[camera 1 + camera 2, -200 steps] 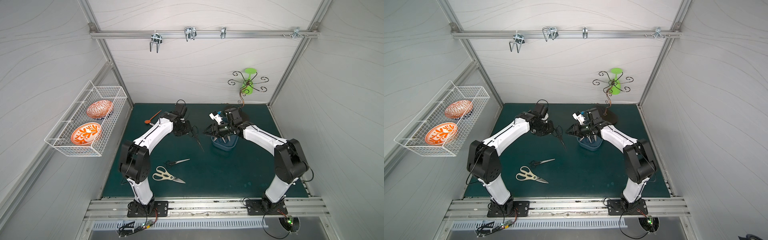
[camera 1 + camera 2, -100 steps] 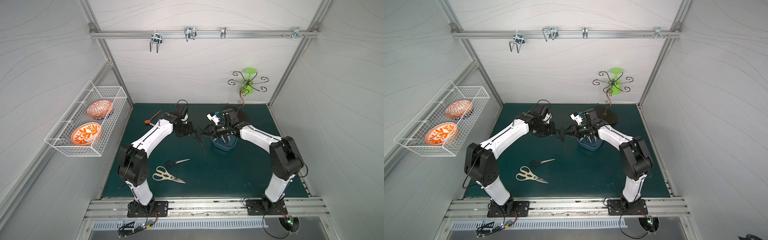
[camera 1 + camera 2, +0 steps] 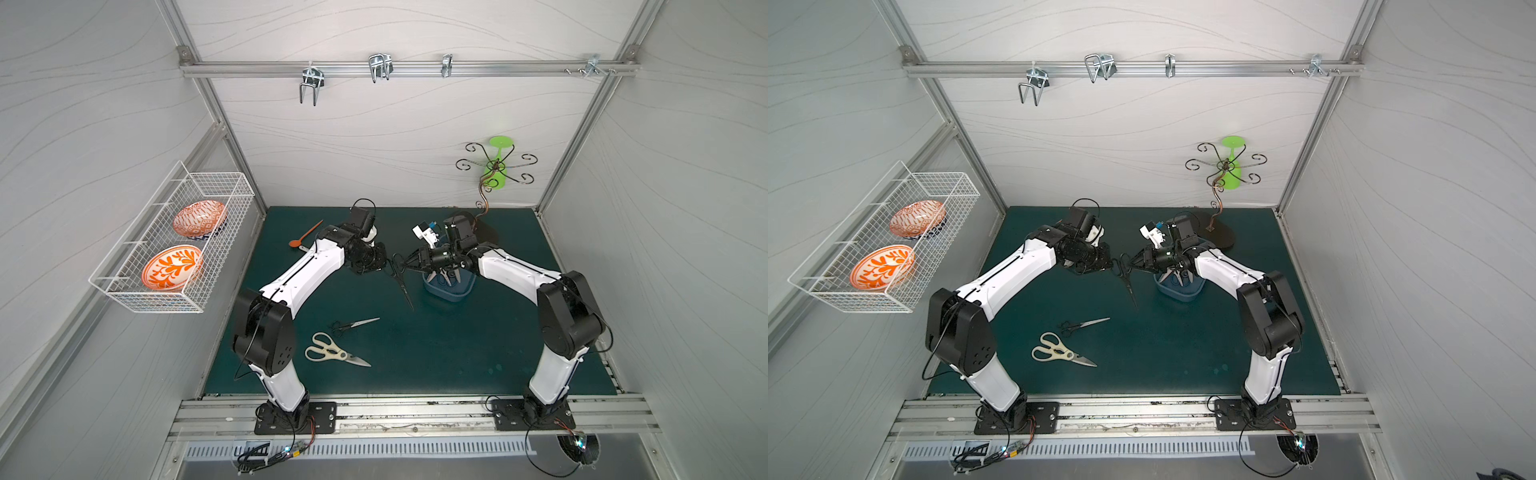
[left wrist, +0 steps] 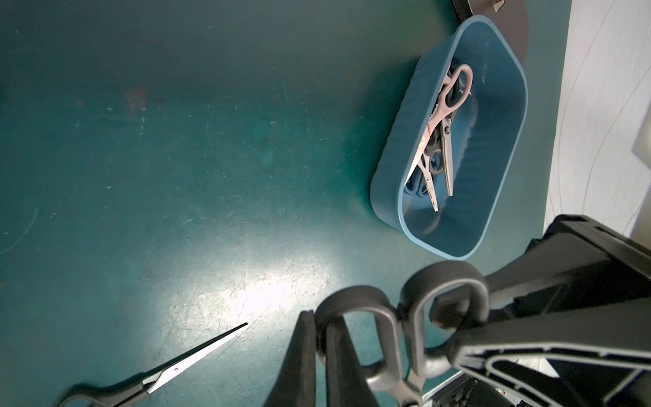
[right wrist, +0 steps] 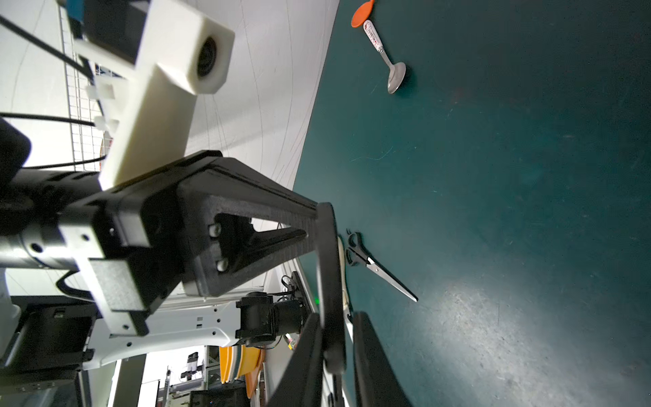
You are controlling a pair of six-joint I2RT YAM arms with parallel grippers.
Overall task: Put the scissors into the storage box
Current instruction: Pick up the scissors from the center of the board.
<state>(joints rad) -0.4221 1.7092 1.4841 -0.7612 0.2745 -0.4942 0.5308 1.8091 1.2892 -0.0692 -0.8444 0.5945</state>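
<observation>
Nearest, well apart from the storage box (image 4: 401, 141): cream-handled kitchen shears (image 3: 328, 353), moulded plastic loops. A little nearer the box: small black-handled scissors (image 3: 353, 325), slim steel, flat on the matte green counter (image 3: 436, 353). Just beside the box, aloft: long-bladed black scissors (image 3: 401, 278), blades hanging down, one ring clenched in the left gripper (image 4: 318, 327). Changed: the right gripper (image 5: 336, 324) has moved in and narrowed around the other ring; whether it has clamped, cannot tell. Likely a handover toward the box. Inside the box, smooth blue plastic, rounded corners: pink-handled shears (image 4: 443, 105) among others. Farther back, well apart from the box: orange spoon (image 3: 305, 237), not for storing
</observation>
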